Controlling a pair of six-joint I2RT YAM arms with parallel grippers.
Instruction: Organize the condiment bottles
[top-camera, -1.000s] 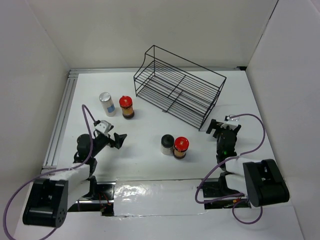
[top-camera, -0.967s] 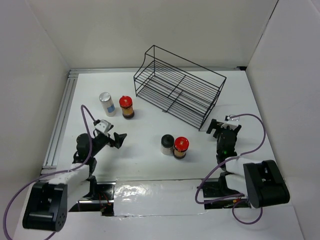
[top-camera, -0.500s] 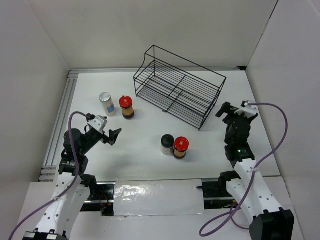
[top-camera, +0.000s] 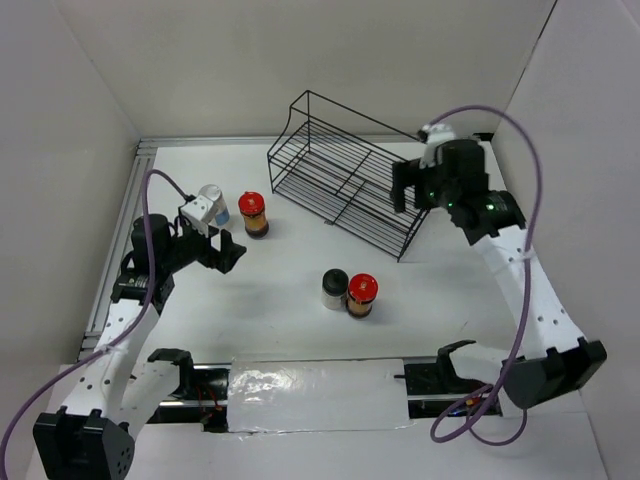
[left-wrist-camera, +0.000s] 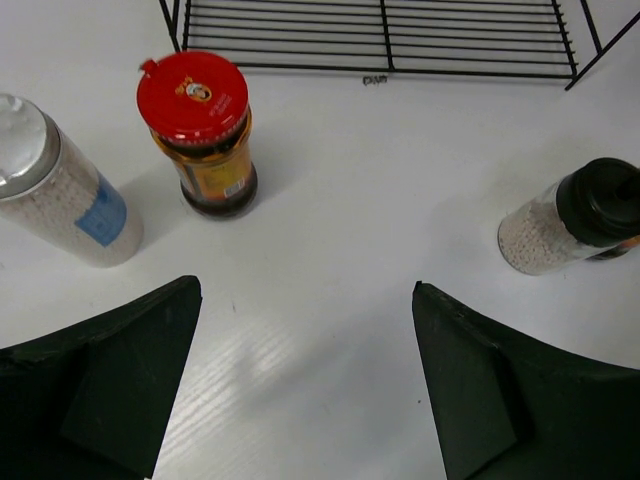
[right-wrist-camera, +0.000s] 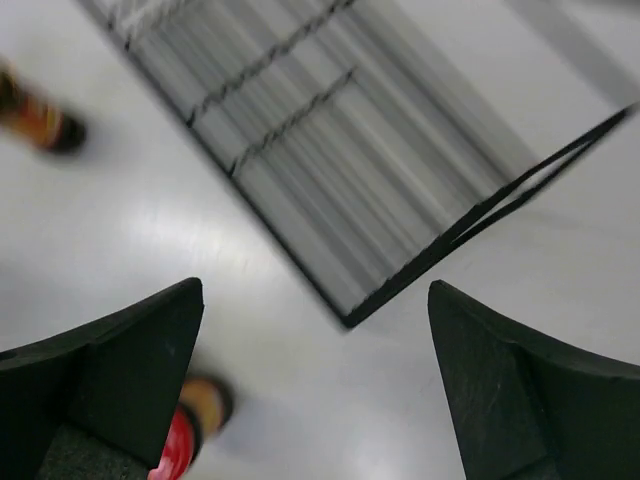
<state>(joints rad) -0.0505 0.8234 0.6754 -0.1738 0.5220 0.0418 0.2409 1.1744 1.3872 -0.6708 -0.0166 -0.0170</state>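
Note:
Four jars stand on the white table. A white grey-capped jar (top-camera: 211, 203) and a red-capped jar (top-camera: 253, 213) stand at the back left. A pale black-capped jar (top-camera: 334, 289) touches a second red-capped jar (top-camera: 362, 295) in the middle. My left gripper (top-camera: 224, 254) is open and empty, just in front of the back-left pair; its wrist view shows the white jar (left-wrist-camera: 60, 190), the red-capped jar (left-wrist-camera: 200, 130) and the black-capped jar (left-wrist-camera: 575, 215) ahead of its gripper (left-wrist-camera: 305, 380). My right gripper (top-camera: 412, 195) is open and empty, raised over the rack's right end; its blurred wrist view shows a red-capped jar (right-wrist-camera: 185, 435) by its gripper (right-wrist-camera: 315, 380).
A black wire rack (top-camera: 355, 175) stands at the back centre, also seen in the left wrist view (left-wrist-camera: 380, 40) and the right wrist view (right-wrist-camera: 330, 150). An aluminium rail (top-camera: 125, 230) runs along the table's left edge. White walls close in the sides and back.
Both arms have risen from a low folded pose. The right gripper swung up and back over the rack's right end. The left gripper rose straight up.

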